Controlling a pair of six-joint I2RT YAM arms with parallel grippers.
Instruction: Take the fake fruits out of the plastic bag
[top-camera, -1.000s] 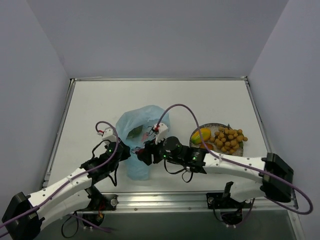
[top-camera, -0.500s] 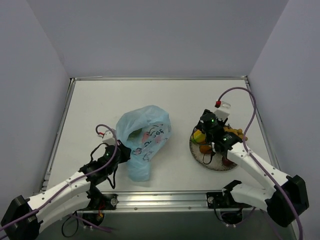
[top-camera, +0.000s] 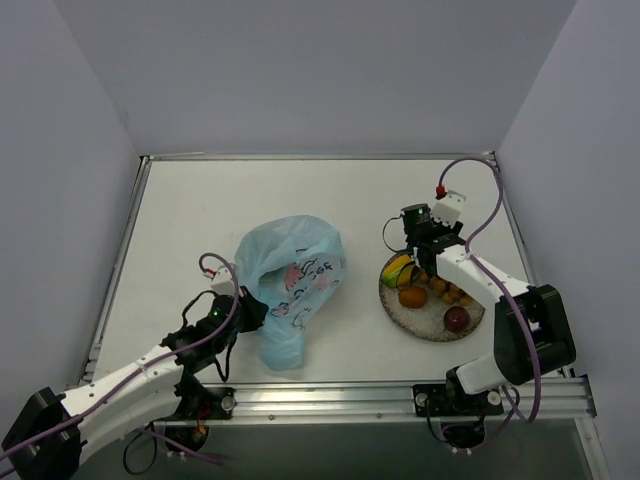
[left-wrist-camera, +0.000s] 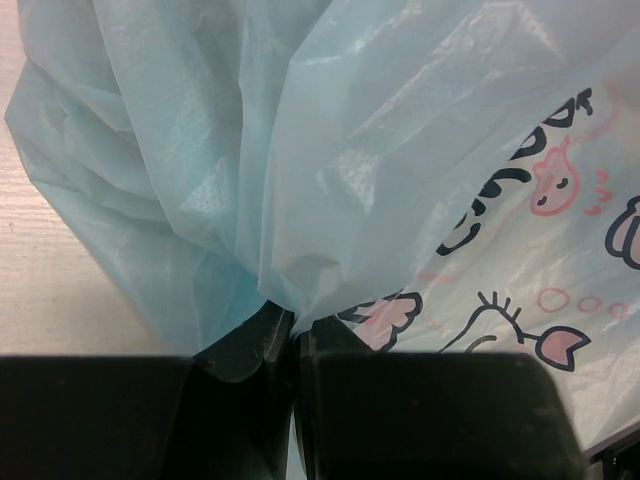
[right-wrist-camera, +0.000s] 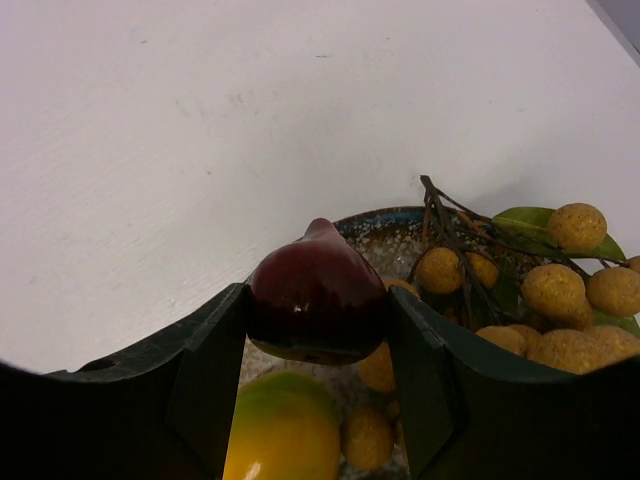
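Dark red fruit (right-wrist-camera: 315, 285) is the one in hand, pinched snugly between the fingers of the right gripper (right-wrist-camera: 318, 312), so this looks like the drop-off step. Right under the fingers sits the plate (right-wrist-camera: 372, 218), with the mango (right-wrist-camera: 280, 440) below them and the tan balls (right-wrist-camera: 560, 295) off to their right. Next move probably calls for easing down and letting go without knocking the pile. Left gripper (left-wrist-camera: 292, 335) is clamped on a fold of the bag (left-wrist-camera: 400, 180), which bulges just ahead of its fingers. Can't tell what's left inside.
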